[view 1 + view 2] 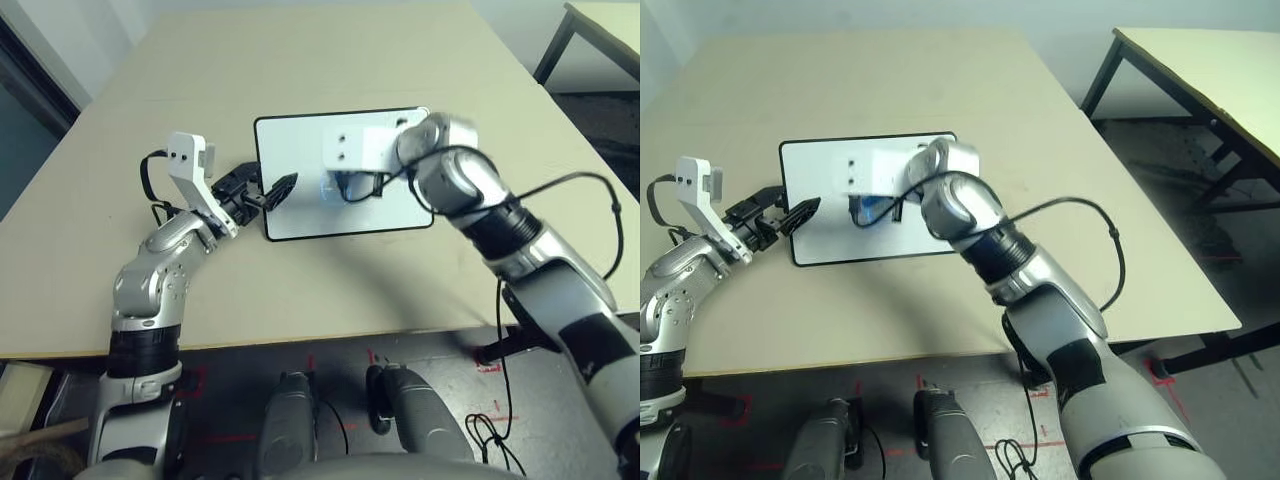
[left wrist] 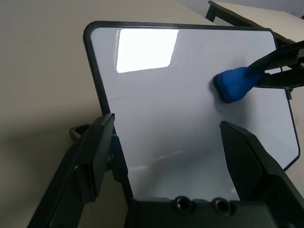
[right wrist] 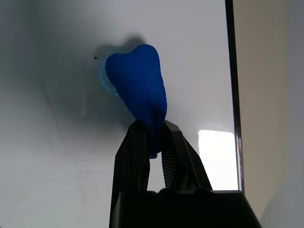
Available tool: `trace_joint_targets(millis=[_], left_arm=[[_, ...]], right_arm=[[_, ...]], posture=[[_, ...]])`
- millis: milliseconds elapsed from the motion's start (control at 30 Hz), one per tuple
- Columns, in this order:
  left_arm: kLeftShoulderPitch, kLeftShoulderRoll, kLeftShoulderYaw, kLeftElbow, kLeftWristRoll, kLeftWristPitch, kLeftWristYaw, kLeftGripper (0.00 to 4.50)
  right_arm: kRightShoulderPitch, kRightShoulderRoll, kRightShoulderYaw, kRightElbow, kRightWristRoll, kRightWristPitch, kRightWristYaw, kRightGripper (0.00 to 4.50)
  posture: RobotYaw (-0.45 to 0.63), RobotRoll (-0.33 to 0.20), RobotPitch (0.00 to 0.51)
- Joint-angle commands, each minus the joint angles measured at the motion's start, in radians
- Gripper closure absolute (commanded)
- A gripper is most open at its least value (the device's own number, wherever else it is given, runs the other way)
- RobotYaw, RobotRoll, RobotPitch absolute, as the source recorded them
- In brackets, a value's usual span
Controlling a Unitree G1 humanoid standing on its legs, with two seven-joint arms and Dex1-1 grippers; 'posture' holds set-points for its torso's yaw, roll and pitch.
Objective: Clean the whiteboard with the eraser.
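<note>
Even overhead light, bright glare patch on the whiteboard (image 2: 190,95), soft shadow around the eraser (image 3: 137,90), slight motion blur

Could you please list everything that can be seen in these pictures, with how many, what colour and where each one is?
Whiteboard: one, white with a thin black frame, lying flat on the table in front of the robot.
Eraser: one, bright blue, pressed onto the board's white surface, pinched by the right end effector.
Table: one, beige, under the board.
Second table: one, beige top on dark legs, beyond the first table on the robot's right.
Left end effector: one, black fingers, open, straddling the board's left edge.
Right end effector: one, black fingers, shut on the eraser over the board.
</note>
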Motion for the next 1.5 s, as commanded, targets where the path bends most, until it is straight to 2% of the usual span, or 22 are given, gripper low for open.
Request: trace_joint_targets(millis=[33, 167, 267, 433, 567, 667, 900, 1033, 1200, 1367, 1500], left_arm=[[0.002, 0.0, -0.013, 0.008, 0.005, 0.001, -0.004, 0.0], [0.006, -0.002, -0.011, 0.002, 0.004, 0.004, -0.003, 0.0], [0.008, -0.002, -0.01, 0.0, 0.004, 0.006, -0.001, 0.0], [0.016, -0.004, -0.008, -0.011, 0.002, 0.009, 0.003, 0.0], [0.02, -0.006, -0.006, -0.017, 0.001, 0.011, 0.007, 0.0], [0.024, -0.005, -0.003, -0.023, -0.001, 0.012, 0.01, 0.0], [0.03, -0.005, -0.003, -0.027, -0.003, 0.012, 0.016, 0.0], [0.025, -0.005, -0.006, -0.02, -0.002, 0.008, 0.014, 0.0], [0.016, -0.006, -0.01, -0.008, 0.0, 0.003, 0.009, 0.0], [0.018, -0.013, -0.007, -0.02, 0.003, -0.01, 0.017, 0.0], [0.004, -0.031, 0.042, -0.028, 0.006, -0.083, 0.055, 0.0]], right_arm=[[0.054, -0.016, 0.035, -0.054, 0.006, 0.014, 0.041, 4.16], [0.147, -0.09, 0.098, -0.206, -0.017, 0.052, 0.139, 4.16], [0.173, -0.108, 0.11, -0.249, -0.023, 0.065, 0.16, 4.16], [0.081, -0.013, 0.049, -0.106, 0.002, 0.019, 0.044, 4.16], [0.039, 0.016, 0.042, -0.005, 0.011, -0.04, -0.012, 4.16], [0.051, -0.006, 0.065, -0.001, -0.002, -0.062, 0.005, 4.16], [0.126, -0.091, 0.107, -0.139, -0.039, -0.023, 0.116, 4.16], [0.128, -0.091, 0.102, -0.149, -0.045, -0.007, 0.119, 4.16], [0.046, 0.002, 0.042, -0.018, -0.009, -0.037, 0.012, 4.16], [0.029, 0.006, 0.014, 0.01, 0.011, -0.037, -0.002, 4.16], [-0.055, 0.005, -0.17, 0.031, 0.097, 0.076, -0.079, 4.16]], posture=[[-0.04, 0.0, 0.145], [-0.04, 0.0, 0.149], [-0.04, 0.0, 0.15], [-0.03, 0.0, 0.151], [-0.03, 0.0, 0.149], [-0.02, 0.0, 0.15], [-0.03, 0.0, 0.149], [-0.03, 0.0, 0.148], [-0.04, 0.0, 0.147], [-0.02, 0.0, 0.144], [0.0, 0.0, 0.137]])
